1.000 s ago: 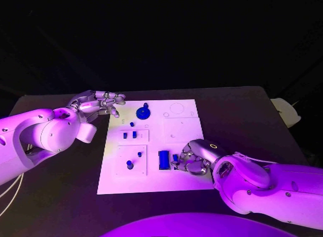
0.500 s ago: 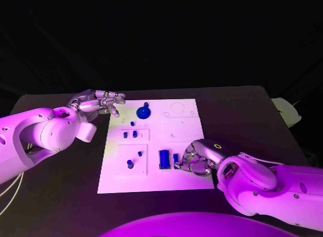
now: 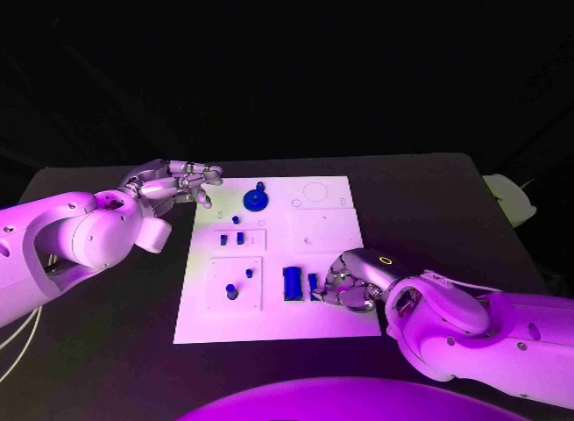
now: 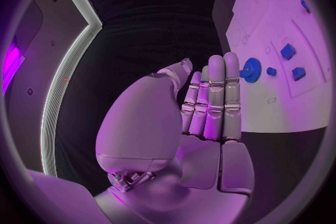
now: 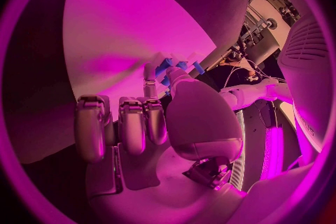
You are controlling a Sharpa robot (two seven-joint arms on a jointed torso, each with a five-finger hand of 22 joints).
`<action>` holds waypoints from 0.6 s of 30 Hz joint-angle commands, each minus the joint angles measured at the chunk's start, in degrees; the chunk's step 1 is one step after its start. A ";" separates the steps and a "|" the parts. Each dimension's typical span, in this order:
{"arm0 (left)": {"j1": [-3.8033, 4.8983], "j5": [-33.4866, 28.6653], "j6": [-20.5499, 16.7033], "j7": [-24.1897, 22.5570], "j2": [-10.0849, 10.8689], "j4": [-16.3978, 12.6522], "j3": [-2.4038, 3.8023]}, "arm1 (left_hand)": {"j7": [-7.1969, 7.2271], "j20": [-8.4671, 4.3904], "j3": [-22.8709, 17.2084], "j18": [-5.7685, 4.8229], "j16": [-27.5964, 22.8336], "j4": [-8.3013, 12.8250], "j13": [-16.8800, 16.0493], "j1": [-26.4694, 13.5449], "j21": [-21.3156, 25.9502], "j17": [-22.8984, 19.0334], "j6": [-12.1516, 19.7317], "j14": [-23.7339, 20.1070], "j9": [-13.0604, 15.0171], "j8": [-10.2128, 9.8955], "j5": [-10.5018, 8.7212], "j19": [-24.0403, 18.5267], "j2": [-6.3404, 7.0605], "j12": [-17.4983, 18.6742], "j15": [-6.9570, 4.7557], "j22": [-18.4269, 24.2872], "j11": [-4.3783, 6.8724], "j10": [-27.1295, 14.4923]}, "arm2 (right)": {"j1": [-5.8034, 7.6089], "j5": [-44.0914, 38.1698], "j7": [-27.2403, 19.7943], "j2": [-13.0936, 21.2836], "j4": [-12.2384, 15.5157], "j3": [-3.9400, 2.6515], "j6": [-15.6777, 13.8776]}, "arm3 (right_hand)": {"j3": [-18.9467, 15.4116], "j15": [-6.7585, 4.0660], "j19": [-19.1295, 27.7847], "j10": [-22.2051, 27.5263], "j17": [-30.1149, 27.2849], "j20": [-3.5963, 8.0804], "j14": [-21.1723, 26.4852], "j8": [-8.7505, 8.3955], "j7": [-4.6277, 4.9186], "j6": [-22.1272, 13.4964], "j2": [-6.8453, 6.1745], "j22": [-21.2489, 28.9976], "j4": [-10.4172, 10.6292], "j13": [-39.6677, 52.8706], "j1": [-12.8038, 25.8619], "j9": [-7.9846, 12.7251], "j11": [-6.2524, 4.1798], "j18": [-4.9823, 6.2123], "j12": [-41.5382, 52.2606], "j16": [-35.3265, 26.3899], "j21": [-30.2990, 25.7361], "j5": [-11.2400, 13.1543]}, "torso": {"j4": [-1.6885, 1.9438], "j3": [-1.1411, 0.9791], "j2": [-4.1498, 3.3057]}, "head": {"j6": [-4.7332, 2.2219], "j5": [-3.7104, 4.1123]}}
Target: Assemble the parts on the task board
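The white task board (image 3: 324, 232) lies in the middle of the black table. On it are a blue gear (image 3: 255, 200), two small blue pegs (image 3: 232, 238), a blue rectangular block (image 3: 292, 282) and a rounded blue piece (image 3: 231, 292). My right hand (image 3: 347, 282) hovers over the board's near right part. Its closed fingers are beside a small blue part (image 5: 171, 66), just right of the block. My left hand (image 3: 173, 186) hovers off the board's far left corner. Its fingers (image 4: 217, 95) are stretched out and hold nothing. The gear (image 4: 251, 70) lies just beyond their tips.
A pale object (image 3: 508, 197) sits at the table's right edge. Empty outlined recesses (image 3: 322, 230) mark the board's far right half. Bare black table (image 3: 438, 210) surrounds the board.
My right hand has shifted slightly to the right. The left hand has stayed still.
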State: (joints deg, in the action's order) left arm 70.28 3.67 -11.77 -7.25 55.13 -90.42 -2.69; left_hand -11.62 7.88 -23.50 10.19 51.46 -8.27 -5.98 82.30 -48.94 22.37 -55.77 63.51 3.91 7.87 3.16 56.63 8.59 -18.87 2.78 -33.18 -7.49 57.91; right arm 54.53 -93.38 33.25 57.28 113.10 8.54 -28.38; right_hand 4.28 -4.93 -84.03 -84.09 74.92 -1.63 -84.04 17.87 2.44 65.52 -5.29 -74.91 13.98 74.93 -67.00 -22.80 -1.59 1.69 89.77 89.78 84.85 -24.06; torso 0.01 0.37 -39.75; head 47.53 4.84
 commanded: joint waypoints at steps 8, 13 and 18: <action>0.02 0.22 1.02 -0.45 0.00 0.01 0.03 | 0.04 0.22 0.37 0.39 -0.15 0.00 -0.09 -0.31 0.23 -0.07 0.44 -0.16 -0.03 0.38 0.07 0.35 -0.37 -0.25 0.15 0.09 0.03 -0.44 | -0.15 -0.82 -0.19 -1.01 -0.92 -0.02 2.00 | -0.16 -0.36 -4.29 -5.91 15.07 0.50 -5.96 0.49 -0.51 -0.22 0.79 -13.75 -1.14 15.07 -2.82 -0.21 -0.43 -0.67 0.23 0.21 0.17 6.39 | -0.06 -0.08 -0.04 | 0.13 -0.03; 0.02 0.22 1.02 -0.45 -0.02 0.07 0.03 | 0.04 0.22 0.37 0.39 -0.15 0.00 -0.09 -0.31 0.23 -0.07 0.44 -0.16 -0.03 0.38 0.07 0.35 -0.37 -0.25 0.15 0.09 0.03 -0.44 | -0.17 -1.55 -0.02 -1.00 -1.11 -0.02 1.57 | -0.07 -0.37 -4.29 -5.91 15.08 0.50 -5.96 0.52 -0.54 -0.20 0.94 -13.75 -1.23 15.07 -3.07 -0.23 -0.45 -0.67 0.23 0.22 0.17 6.58 | -0.05 -0.04 0.02 | 0.20 0.05; 0.02 0.22 0.98 -0.47 -0.05 0.18 0.02 | 0.04 0.23 0.38 0.39 -0.14 -0.02 -0.09 -0.30 0.27 -0.08 0.46 -0.16 -0.03 0.43 0.07 0.37 -0.44 -0.32 0.16 0.12 0.03 -0.48 | -0.17 -1.76 -0.32 -0.79 -0.67 -0.03 -0.21 | -0.21 -0.36 -4.29 -5.91 15.08 0.50 -5.96 0.58 -0.48 -0.14 0.97 -13.75 -1.00 15.07 -2.79 -0.25 -0.42 -0.67 0.23 0.21 0.17 6.73 | -0.06 -0.03 0.05 | 0.06 0.13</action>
State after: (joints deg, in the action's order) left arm 70.30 3.67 -11.74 -7.25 55.15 -90.24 -2.69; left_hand -11.62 7.88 -23.50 10.19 51.46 -8.27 -5.98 82.30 -48.94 22.37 -55.77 63.51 3.91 8.10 3.16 56.63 8.59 -18.87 2.78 -33.12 -7.49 57.91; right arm 54.43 -94.07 33.22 56.44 112.29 8.52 -27.57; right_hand 4.28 -4.92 -84.02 -84.09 74.91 -1.63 -84.03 18.17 2.23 65.30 -4.24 -74.95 13.04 74.93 -69.39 -22.97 -1.58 1.69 89.77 89.78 84.85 -17.64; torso -0.03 0.31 -39.74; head 47.68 4.94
